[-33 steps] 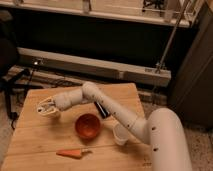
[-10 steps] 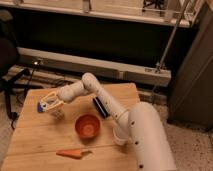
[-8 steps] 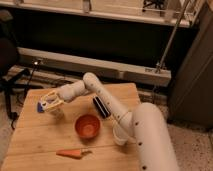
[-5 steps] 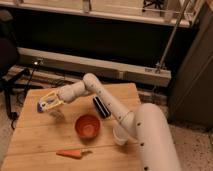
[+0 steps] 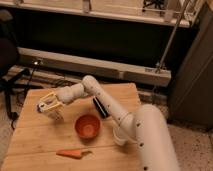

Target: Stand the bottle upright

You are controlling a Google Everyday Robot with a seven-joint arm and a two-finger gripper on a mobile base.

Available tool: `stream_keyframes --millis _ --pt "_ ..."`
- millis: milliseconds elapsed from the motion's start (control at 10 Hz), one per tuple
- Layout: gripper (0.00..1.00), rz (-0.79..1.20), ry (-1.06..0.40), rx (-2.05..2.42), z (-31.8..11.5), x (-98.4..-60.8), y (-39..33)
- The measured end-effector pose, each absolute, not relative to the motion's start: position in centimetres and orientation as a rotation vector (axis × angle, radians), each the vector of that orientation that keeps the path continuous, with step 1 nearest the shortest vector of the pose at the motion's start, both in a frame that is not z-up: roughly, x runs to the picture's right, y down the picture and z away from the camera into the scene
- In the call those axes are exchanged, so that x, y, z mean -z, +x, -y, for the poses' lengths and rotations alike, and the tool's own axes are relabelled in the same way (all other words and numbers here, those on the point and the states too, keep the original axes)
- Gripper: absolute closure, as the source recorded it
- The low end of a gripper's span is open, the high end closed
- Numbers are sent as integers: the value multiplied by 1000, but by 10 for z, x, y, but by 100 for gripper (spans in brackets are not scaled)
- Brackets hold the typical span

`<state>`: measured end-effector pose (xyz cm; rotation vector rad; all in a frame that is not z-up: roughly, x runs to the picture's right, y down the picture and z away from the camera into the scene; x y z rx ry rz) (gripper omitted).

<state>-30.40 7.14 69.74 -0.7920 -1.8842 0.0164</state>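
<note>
My gripper [image 5: 48, 104], with yellowish fingers, is at the far left of the wooden table [image 5: 35, 140], well above its surface. It looks shut on the bottle [image 5: 56, 114], a small whitish shape that hangs below and to the right of the fingers, its low end close to the tabletop. The bottle is tilted, and only its top is hidden by the fingers. My arm [image 5: 115, 115] reaches in from the lower right across the table.
A red bowl [image 5: 87, 126] sits mid-table, right of the gripper. An orange carrot [image 5: 72, 153] lies near the front edge. A short white cup [image 5: 119, 136] stands by the arm. A dark object [image 5: 100, 107] lies behind the bowl. A black chair [image 5: 7, 75] stands off the left edge.
Since the earliest frame the gripper has moved up and slightly back-left with the bottle. Over the last second it has barely moved.
</note>
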Motion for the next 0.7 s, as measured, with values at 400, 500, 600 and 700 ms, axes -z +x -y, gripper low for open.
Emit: stream_keyframes --millis 400,500,600,700 --pt "70 1890 -799 -35 -75 -702 -301" --pt "70 1893 -799 -43 -76 -703 -299" --pt "70 1896 -798 -46 -77 -704 -297" --pt "70 1896 -794 -52 -78 -704 -297"
